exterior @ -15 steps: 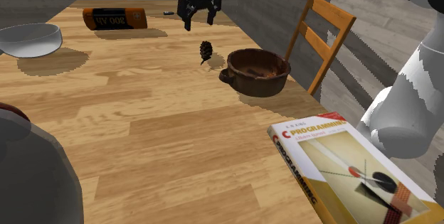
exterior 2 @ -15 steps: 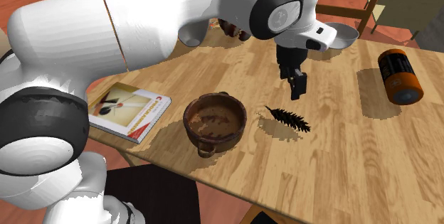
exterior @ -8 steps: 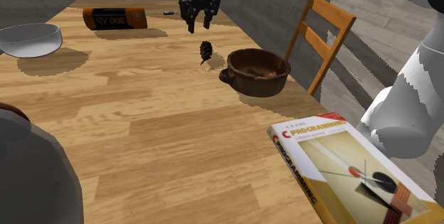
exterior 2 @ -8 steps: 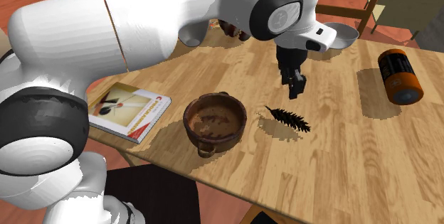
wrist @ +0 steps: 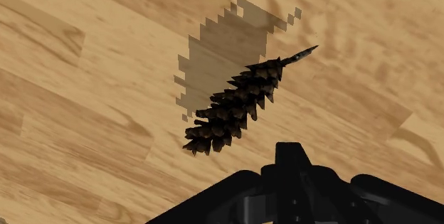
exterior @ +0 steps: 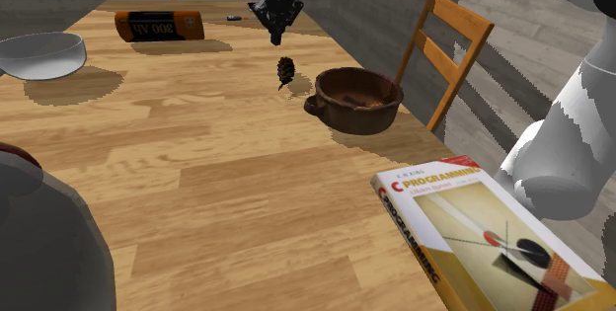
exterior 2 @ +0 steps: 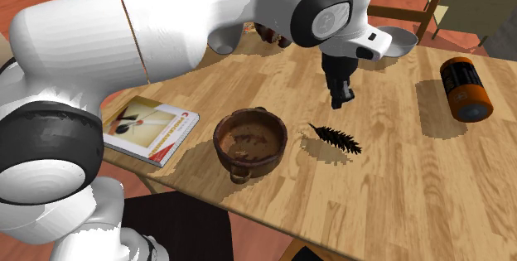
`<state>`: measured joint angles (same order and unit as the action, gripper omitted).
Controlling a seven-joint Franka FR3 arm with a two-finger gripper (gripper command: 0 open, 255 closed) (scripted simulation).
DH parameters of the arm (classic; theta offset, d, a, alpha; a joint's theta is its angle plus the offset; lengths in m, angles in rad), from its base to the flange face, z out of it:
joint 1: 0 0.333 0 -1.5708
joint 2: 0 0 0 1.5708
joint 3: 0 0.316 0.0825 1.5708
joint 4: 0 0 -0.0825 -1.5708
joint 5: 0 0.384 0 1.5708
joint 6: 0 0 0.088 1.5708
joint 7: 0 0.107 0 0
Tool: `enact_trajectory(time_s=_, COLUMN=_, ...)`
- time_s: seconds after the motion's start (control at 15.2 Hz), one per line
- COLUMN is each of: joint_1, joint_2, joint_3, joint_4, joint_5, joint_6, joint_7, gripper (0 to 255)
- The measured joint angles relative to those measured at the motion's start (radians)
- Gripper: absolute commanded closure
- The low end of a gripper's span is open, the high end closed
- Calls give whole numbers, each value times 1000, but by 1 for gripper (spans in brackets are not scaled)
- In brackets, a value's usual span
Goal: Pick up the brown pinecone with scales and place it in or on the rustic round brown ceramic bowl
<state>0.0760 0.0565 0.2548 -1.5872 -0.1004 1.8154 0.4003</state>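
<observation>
Upper centre of the shoulder view: the gripper (exterior: 276,34) hangs above the surface (exterior: 197,171), its fingers pressed together on nothing. Just below it in the frame the pinecone (exterior: 285,70) lies on the wood, with the brown bowl (exterior: 355,98) close to its right. A sound grasp likely requires parting the fingers, descending over the cone's thicker scaled body, and closing across its width rather than along its length

Bright; pinecone (wrist: 235,109) casts blocky, pixelated shadow.
</observation>
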Motion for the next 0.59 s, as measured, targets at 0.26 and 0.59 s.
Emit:
enact_trajectory(time_s=0.26, joint_1=-1, joint_2=26, joint_3=-4, joint_4=4, joint_5=-24, joint_6=-9, joint_7=28, gripper=0)
enact_trajectory(time_s=0.59, joint_1=-4, joint_2=84, joint_3=-21, joint_4=-12, joint_5=-82, joint_6=-26, joint_7=106, gripper=0)
